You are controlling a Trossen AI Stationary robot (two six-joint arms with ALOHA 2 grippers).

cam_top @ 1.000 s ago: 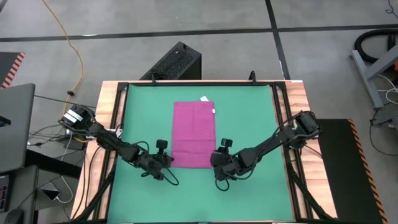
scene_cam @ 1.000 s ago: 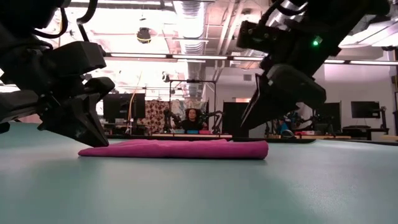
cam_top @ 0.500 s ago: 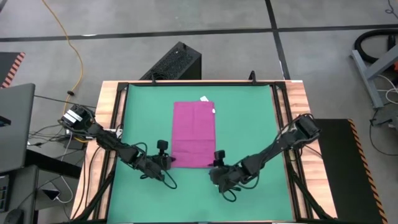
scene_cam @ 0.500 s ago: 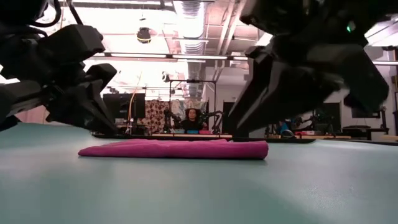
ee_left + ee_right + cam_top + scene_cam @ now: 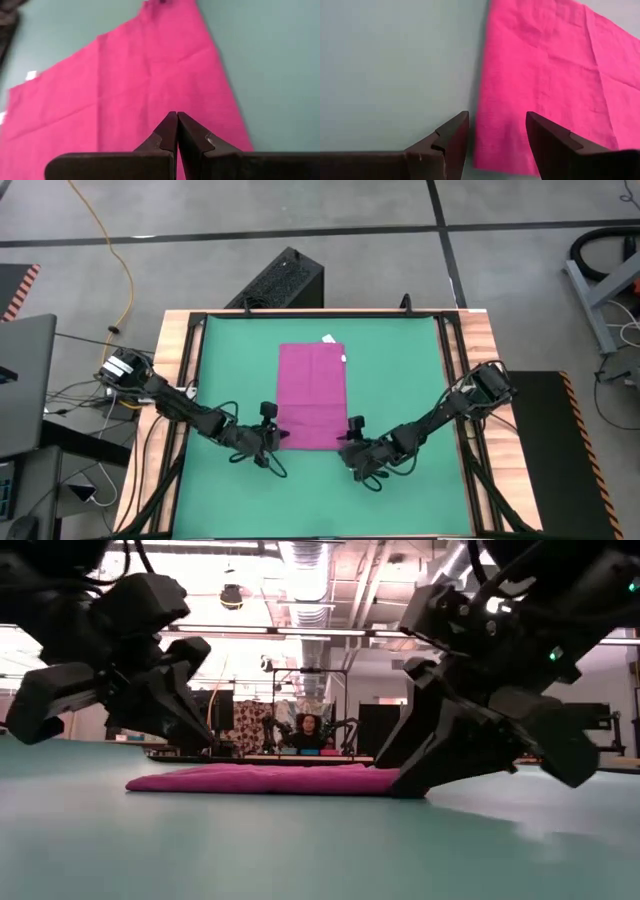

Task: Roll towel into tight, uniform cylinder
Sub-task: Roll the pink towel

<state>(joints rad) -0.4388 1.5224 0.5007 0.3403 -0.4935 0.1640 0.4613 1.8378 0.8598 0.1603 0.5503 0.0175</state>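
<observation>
I see the towel (image 5: 311, 397) lying flat and unrolled on the green mat (image 5: 400, 380), just below the middle of the high view, its small white tag (image 5: 328, 338) at the top edge. My left gripper (image 5: 281, 437) sits at the towel's lower left corner with its fingers (image 5: 170, 131) pressed together and nothing between them. My right gripper (image 5: 345, 448) sits at the lower right corner, fingers (image 5: 452, 137) spread wide, the towel's edge showing in the gap between them. In the low view, a person (image 5: 308, 730) sits far behind the table.
</observation>
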